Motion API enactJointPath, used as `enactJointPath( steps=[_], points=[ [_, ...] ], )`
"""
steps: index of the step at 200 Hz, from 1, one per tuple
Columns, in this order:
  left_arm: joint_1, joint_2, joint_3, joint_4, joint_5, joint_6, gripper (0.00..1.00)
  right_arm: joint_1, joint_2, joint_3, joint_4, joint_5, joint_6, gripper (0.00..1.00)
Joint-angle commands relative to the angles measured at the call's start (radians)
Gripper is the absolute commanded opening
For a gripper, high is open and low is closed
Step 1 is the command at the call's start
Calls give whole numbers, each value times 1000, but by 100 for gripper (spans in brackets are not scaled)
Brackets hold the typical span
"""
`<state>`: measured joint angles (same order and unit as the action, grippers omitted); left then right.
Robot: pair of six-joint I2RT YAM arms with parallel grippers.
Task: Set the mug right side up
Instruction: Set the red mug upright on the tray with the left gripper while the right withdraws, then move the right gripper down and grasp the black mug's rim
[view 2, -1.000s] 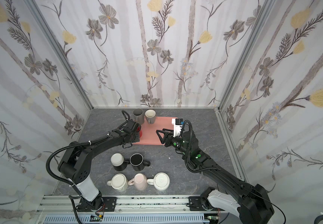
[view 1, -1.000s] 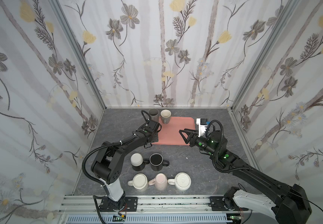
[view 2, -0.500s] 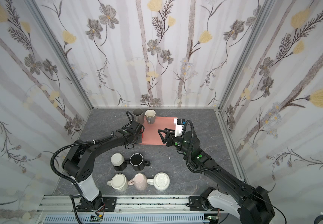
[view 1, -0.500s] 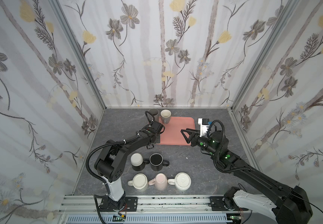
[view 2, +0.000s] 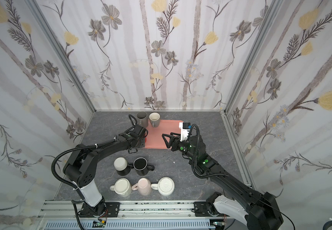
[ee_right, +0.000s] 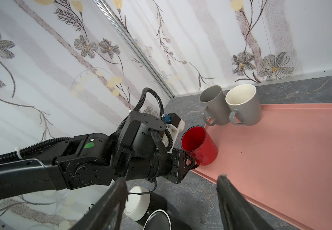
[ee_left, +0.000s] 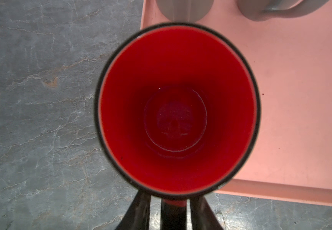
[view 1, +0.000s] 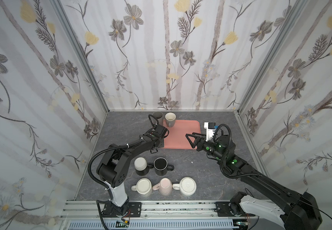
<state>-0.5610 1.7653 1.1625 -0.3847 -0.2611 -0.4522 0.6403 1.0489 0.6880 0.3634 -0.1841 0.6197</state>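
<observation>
**Red mug upright on the tray corner, left claw loose at its handle**

In both top views the left gripper [view 1: 158, 144] [view 2: 139, 143] reaches to the near left corner of the pink tray [view 1: 183, 131] [view 2: 167, 125]. Its wrist covers the red mug [view 2: 145, 140] but for a sliver. The right gripper [view 1: 191, 137] [view 2: 167, 136] hangs over the tray's near right part, jaws spread with nothing between them. Two grey mugs [view 1: 158, 117] stand mouth up at the tray's far left corner.

The left wrist view looks straight down into the red mug [ee_left: 178, 109], mouth up on the tray [ee_left: 290, 99] at its corner beside the table [ee_left: 41, 99]. The left gripper [ee_left: 171, 199] has its fingers [ee_left: 141, 211] either side of the handle [ee_left: 174, 213]. A thin gap shows on each side, so they are not pinching it.

In the right wrist view the red mug [ee_right: 201, 147] stands on its base just inside the tray's edge [ee_right: 280, 149]. The left gripper [ee_right: 189, 161] is at its handle. The right gripper [ee_right: 172, 179] shows both fingers [ee_right: 119, 199] wide apart and empty
</observation>
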Motion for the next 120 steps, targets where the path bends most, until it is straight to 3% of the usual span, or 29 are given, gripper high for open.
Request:
enactJointPath(
  steps=[1, 64, 120],
  points=[
    [2, -36, -12, 23, -14, -19, 41, 0, -2, 7, -28, -13, -15, 73],
    [2, -243, -79, 104, 45, -42, 56, 33, 62, 32, -184, -108, -150, 75],
    [39, -470, -176, 244, 133, -55, 92, 269, 240, 156, -451, 48, -382, 75]
  ],
)
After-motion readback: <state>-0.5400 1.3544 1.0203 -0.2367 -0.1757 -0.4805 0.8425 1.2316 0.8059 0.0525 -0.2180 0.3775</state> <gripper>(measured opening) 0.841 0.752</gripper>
